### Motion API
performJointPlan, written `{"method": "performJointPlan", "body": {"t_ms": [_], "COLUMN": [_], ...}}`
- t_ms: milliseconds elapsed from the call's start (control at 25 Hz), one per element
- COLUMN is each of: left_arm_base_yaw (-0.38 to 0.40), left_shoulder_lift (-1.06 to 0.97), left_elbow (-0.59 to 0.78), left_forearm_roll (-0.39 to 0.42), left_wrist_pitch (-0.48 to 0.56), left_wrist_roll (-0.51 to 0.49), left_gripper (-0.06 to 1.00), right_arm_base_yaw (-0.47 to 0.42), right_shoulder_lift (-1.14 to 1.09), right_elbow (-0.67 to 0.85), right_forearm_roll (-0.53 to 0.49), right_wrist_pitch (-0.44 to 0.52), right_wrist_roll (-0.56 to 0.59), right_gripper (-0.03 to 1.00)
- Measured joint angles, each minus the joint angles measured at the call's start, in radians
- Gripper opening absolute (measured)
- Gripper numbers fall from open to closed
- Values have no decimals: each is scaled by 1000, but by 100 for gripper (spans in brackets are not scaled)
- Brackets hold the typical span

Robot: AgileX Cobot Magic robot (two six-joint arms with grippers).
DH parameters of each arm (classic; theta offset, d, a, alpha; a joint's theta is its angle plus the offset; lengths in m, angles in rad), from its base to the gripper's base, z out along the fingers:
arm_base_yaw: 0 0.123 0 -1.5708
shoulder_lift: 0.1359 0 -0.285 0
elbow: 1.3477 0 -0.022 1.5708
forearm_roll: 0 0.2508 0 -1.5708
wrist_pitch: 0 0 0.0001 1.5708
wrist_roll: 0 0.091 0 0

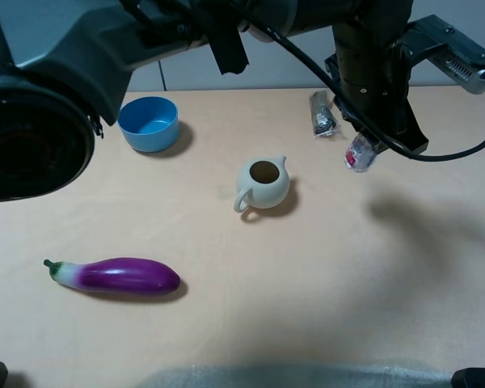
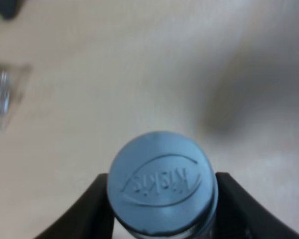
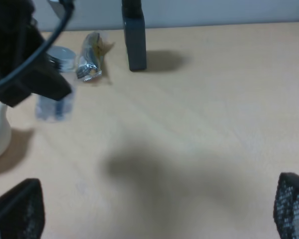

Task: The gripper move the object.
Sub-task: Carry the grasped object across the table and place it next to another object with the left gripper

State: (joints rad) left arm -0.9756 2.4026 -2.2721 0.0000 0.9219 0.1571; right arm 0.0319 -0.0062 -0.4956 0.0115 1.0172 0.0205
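The small clear bottle [image 1: 359, 153] with red-white contents hangs tilted above the table, right of the teapot. My left gripper [image 1: 373, 129] reaches across to the right side and is shut on it. In the left wrist view the bottle's light blue cap [image 2: 162, 184] sits between the two black fingers [image 2: 94, 204] of the left gripper [image 2: 162, 201]. The right wrist view shows the bottle [image 3: 55, 102] held by the dark left arm [image 3: 20, 59]. My right gripper [image 3: 157, 199] is open and empty, with its fingers [image 3: 17, 211] far apart high over bare table.
A cream teapot [image 1: 263, 184] stands mid-table. A blue bowl [image 1: 149, 123] is at the back left and a purple eggplant [image 1: 117, 276] at the front left. A crumpled wrapper [image 1: 323, 113] lies at the back beside a tall dark object [image 3: 134, 40].
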Motion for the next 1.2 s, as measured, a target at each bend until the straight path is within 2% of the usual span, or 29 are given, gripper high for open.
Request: {"method": "performJointPlan", "body": {"t_ms": [240, 600, 1200], "left_arm_base_yaw": [0, 0, 13], "left_shoulder_lift": [-39, -97, -181], "left_elbow": [-1, -1, -1], "left_forearm_roll": [0, 8, 7], "left_wrist_pitch": [119, 236, 241], "left_wrist_roll": [-22, -47, -65], "left_gripper": [43, 43, 43], "right_arm_base_yaw": [0, 0, 0], "right_shoulder_lift": [0, 0, 0], "right_elbow": [0, 1, 2], "right_forearm_roll": [0, 0, 0], "right_wrist_pitch": [0, -1, 0], "right_wrist_roll": [0, 0, 0], "right_gripper": [69, 69, 69]}}
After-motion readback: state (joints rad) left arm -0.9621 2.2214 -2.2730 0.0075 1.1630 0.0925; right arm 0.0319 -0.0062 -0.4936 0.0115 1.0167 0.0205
